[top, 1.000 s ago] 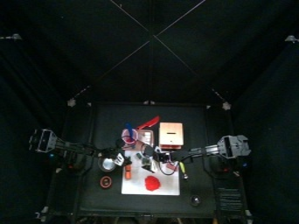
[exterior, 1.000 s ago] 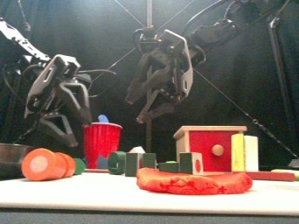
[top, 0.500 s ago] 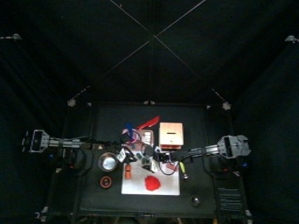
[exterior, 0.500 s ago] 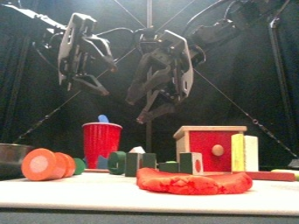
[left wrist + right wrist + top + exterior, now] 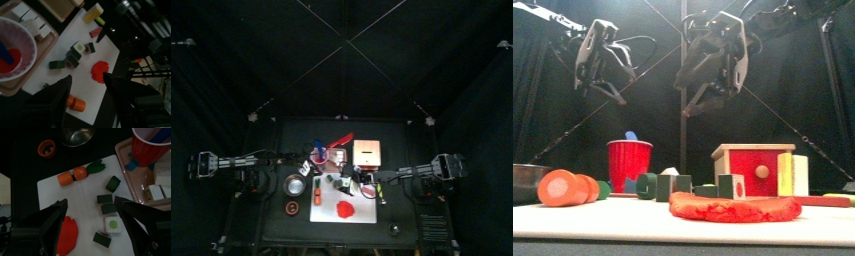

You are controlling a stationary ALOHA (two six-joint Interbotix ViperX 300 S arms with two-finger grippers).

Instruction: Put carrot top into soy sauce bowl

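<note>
left gripper (image 5: 604, 88): jaws apart, empty, high at upper left | right gripper (image 5: 714, 95): jaws apart, empty, high near top middle | carrot (image 5: 73, 175): lying on white board (image 5: 83, 203), at its left edge | soy sauce bowl (image 5: 78, 135): left of the white board, empty

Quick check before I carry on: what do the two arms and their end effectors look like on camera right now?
Both arms are slender, black and silver-grey, built of jointed segments with loose black cables looping beside them. The left end effector and right end effector are bulky black housings with glossy highlights, each ending in two flat black jaws that taper towards the tips. No coloured markings are visible on them.
</note>
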